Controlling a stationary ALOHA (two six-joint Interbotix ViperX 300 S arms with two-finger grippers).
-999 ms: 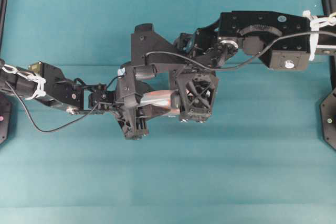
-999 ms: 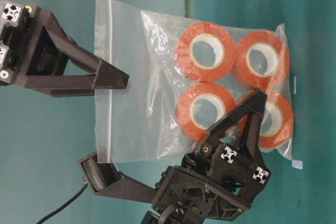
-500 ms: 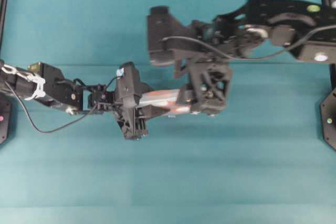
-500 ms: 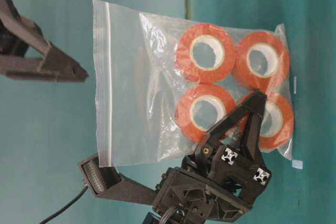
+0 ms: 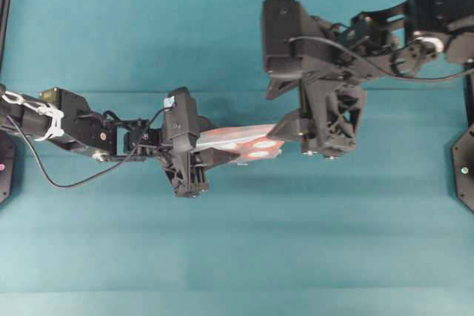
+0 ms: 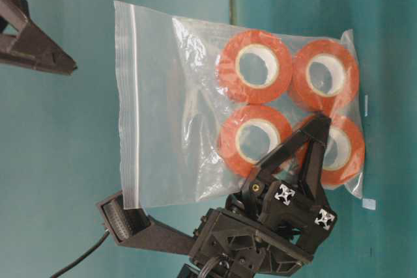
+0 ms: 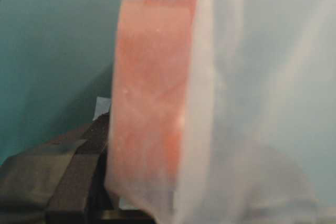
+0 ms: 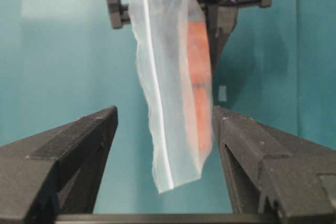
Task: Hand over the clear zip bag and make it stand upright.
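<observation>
Both arms are built of matte black parts. The left tool (image 5: 198,162) and right tool (image 8: 165,124) are formed of angular wedge-shaped black fingers (image 8: 68,156). An open lattice bracket is seen on the right wrist. Thin black cables are looped along each arm, white ties are wrapped near the bases, and white cross-shaped screw fittings are shown on the left tool's body

clear zip bag (image 6: 176,115): thin transparent plastic, crinkled, glossy where light catches it
rolls (image 6: 255,66): smooth orange-red outside, matt white cores
left gripper (image 6: 306,141): matt black plastic, faintly ridged
right gripper (image 8: 164,129): matt black plastic, grainy faces
table (image 5: 311,242): teal, matt, even finish
</observation>
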